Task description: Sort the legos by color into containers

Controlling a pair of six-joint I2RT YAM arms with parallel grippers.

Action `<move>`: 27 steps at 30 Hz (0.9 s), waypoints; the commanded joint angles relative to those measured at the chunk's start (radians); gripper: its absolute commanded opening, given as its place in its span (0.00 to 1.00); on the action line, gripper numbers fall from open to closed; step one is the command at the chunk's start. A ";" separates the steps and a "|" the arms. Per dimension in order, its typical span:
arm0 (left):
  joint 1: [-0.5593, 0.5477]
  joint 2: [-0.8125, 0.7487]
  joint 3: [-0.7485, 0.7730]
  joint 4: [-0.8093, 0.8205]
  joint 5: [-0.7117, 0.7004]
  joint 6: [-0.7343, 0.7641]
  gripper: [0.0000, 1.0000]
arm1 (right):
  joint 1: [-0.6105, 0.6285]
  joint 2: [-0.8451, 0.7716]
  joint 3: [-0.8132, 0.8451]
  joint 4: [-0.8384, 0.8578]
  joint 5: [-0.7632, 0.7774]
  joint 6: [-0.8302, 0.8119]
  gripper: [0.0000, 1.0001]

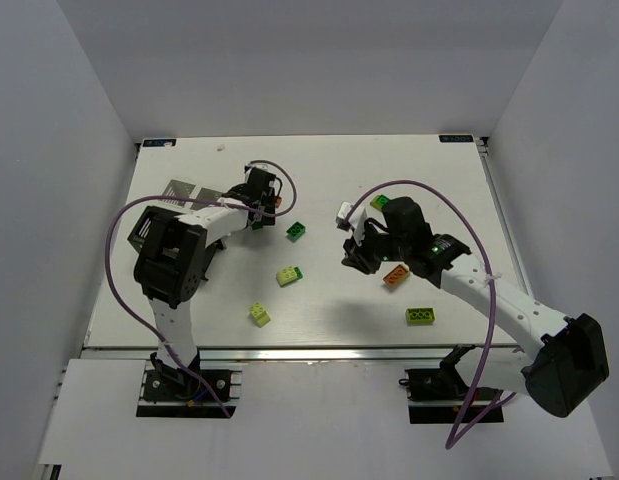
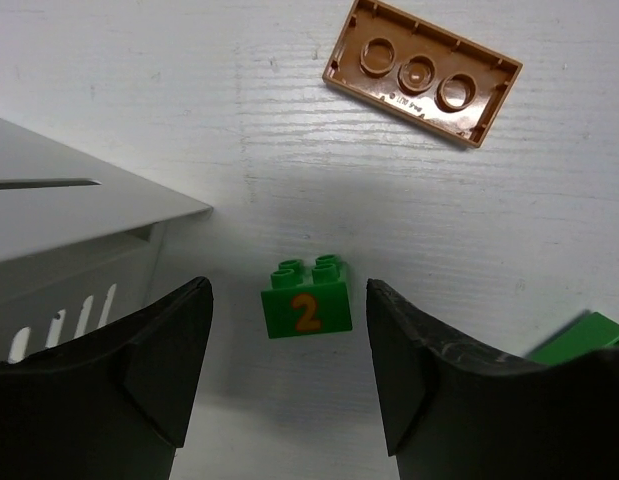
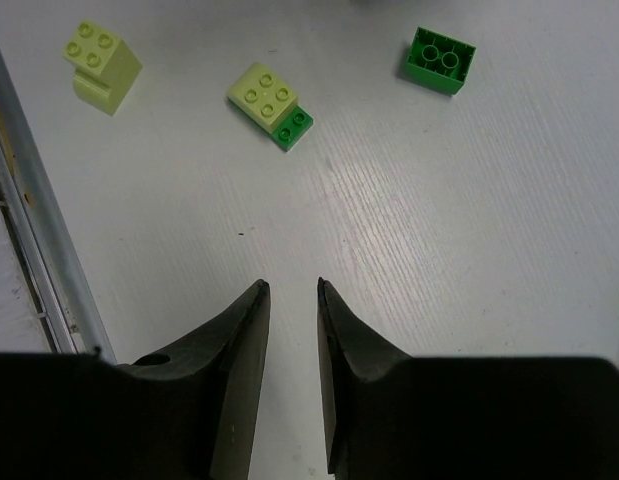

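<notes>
Left hand (image 2: 289,292), open, straddles the numbered dark green lego (image 2: 307,311) on the table (image 2: 139,90) beside the white container (image 2: 79,225); closing and lifting should follow. Right hand (image 3: 293,290), narrowly open, holds nothing.

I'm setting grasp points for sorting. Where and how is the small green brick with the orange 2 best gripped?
Grip the green brick by its two flat side faces, left and right of the numbered face, coming down from above. The open left pincer straddles exactly those sides, squarely aligned; the studs would give poorer contact, and the white container beside it leaves finger room.
</notes>
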 commanded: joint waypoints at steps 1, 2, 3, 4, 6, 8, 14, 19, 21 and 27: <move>0.006 -0.003 -0.017 0.030 0.021 -0.012 0.73 | 0.008 -0.016 -0.017 0.028 0.002 -0.004 0.32; 0.006 -0.001 -0.017 0.030 0.023 -0.012 0.73 | 0.010 -0.018 -0.017 0.028 0.002 -0.004 0.32; 0.006 0.000 -0.017 0.030 0.024 -0.012 0.73 | 0.010 -0.020 -0.017 0.028 0.002 -0.004 0.32; 0.006 0.004 -0.016 0.027 0.027 -0.012 0.73 | 0.010 -0.020 -0.019 0.028 0.002 -0.004 0.32; 0.005 0.008 -0.014 0.024 0.030 -0.011 0.72 | 0.010 -0.020 -0.019 0.028 0.002 -0.006 0.32; 0.006 0.014 -0.012 0.024 0.033 -0.009 0.72 | 0.011 -0.018 -0.019 0.028 0.004 -0.006 0.32; 0.006 0.028 -0.009 0.022 0.038 0.003 0.67 | 0.013 -0.015 -0.019 0.026 0.004 -0.009 0.33; 0.006 0.033 -0.012 0.027 0.036 0.012 0.65 | 0.014 -0.013 -0.019 0.025 0.002 -0.009 0.33; 0.006 0.033 -0.014 0.030 0.033 0.015 0.65 | 0.017 -0.013 -0.019 0.025 0.000 -0.009 0.33; 0.006 0.036 -0.012 0.031 0.039 0.023 0.61 | 0.017 -0.012 -0.020 0.025 0.002 -0.010 0.33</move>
